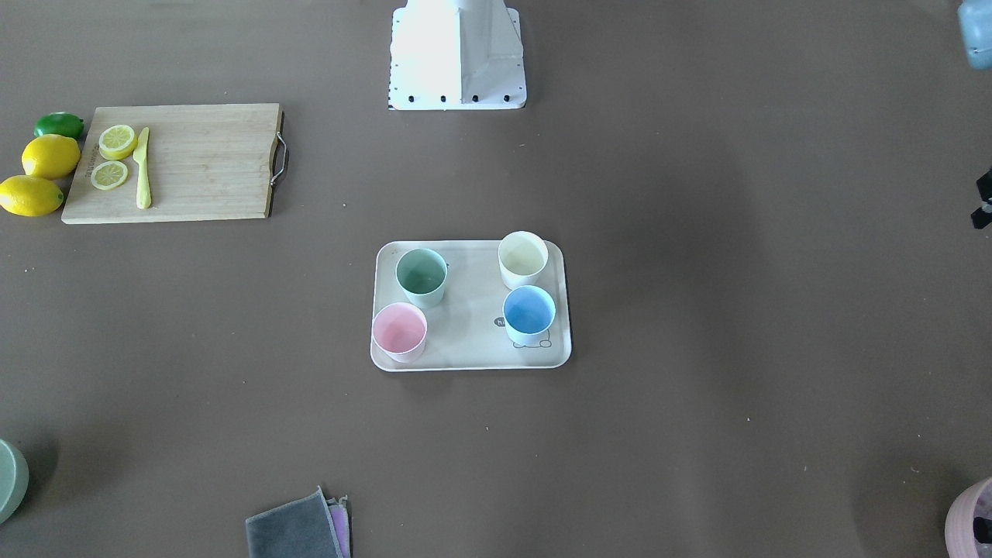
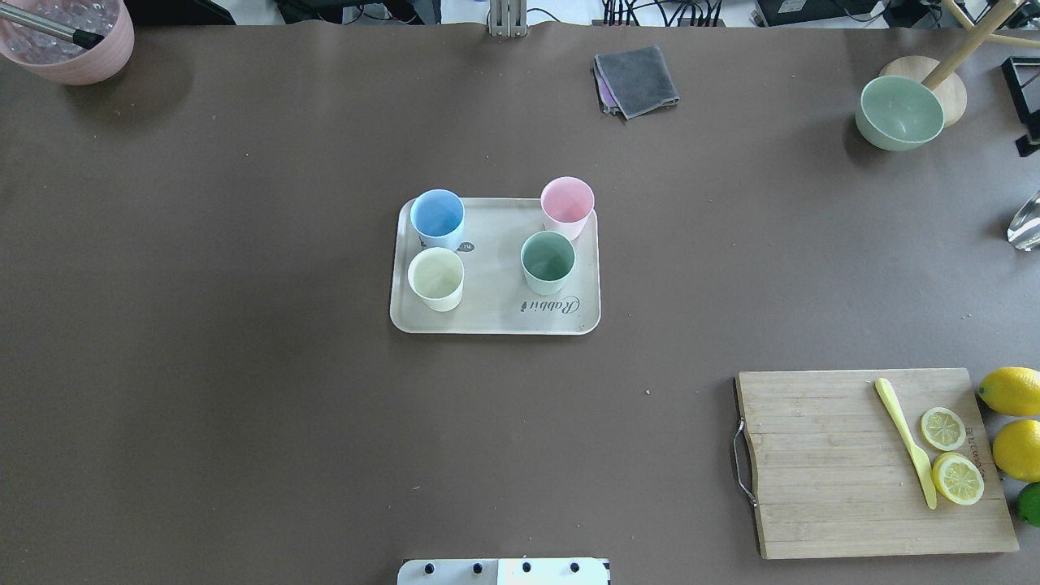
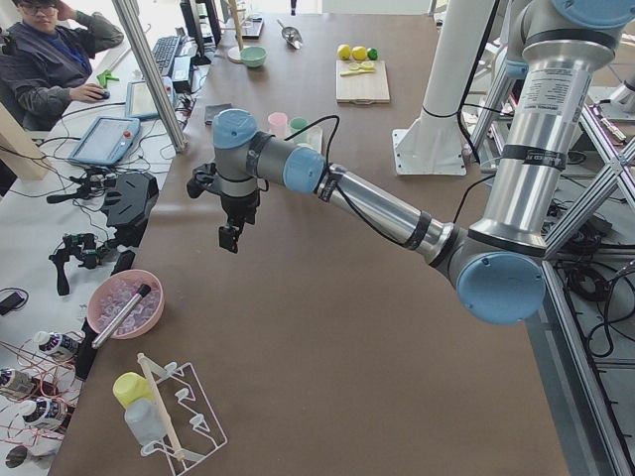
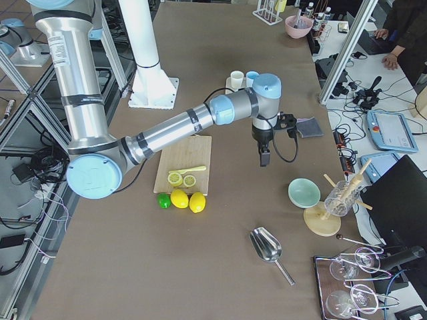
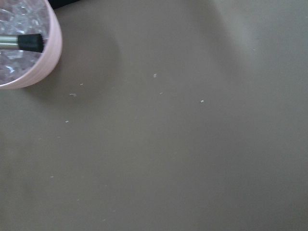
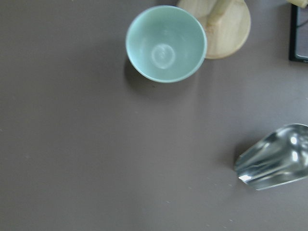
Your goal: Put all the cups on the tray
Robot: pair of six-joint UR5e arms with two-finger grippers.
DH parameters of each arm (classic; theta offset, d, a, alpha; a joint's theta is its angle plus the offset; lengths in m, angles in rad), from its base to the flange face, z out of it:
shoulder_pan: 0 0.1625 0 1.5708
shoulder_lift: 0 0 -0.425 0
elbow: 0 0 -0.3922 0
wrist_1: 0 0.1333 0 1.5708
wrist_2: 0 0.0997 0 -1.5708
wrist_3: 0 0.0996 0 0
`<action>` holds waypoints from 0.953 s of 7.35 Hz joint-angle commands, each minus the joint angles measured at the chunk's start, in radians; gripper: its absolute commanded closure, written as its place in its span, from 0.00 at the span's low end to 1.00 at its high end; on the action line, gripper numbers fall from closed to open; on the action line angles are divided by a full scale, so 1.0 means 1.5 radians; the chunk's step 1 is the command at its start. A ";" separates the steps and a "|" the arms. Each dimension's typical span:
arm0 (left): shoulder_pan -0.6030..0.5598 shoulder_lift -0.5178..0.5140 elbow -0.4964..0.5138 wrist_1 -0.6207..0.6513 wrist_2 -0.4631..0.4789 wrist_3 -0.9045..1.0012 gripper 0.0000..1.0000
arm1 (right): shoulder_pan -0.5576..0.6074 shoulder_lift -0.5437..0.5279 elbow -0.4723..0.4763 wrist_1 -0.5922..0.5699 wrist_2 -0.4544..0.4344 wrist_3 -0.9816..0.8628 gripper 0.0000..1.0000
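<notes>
The beige tray [image 2: 496, 321] lies at the table's middle, with "Rabbit" script on it. All four cups stand upright on it: light blue [image 2: 437, 218], pale pink [image 2: 567, 206], cream-white [image 2: 436, 278] and mint green [image 2: 548, 262]. The front-facing view shows the tray [image 1: 473, 341] too. My left gripper [image 3: 230, 238] hangs high over bare table near the pink pot. My right gripper [image 4: 265, 160] hangs high near the green bowl. Both show only in the side views, and they are open.
A wooden cutting board [image 2: 837, 487] with lemon slices and a yellow knife lies near right, with lemons [image 2: 1011, 390] beside it. A green bowl [image 2: 900, 112], a folded grey cloth [image 2: 635, 80], a pink pot [image 2: 73, 36] and a metal scoop [image 6: 274, 159] lie along the far side.
</notes>
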 commanded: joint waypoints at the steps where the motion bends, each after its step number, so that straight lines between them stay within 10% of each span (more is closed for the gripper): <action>1: -0.046 0.085 0.001 0.039 -0.011 0.119 0.02 | 0.164 -0.141 -0.034 0.004 0.029 -0.262 0.00; 7: -0.072 0.154 0.034 0.011 -0.008 0.104 0.02 | 0.164 -0.186 -0.084 0.017 0.017 -0.256 0.00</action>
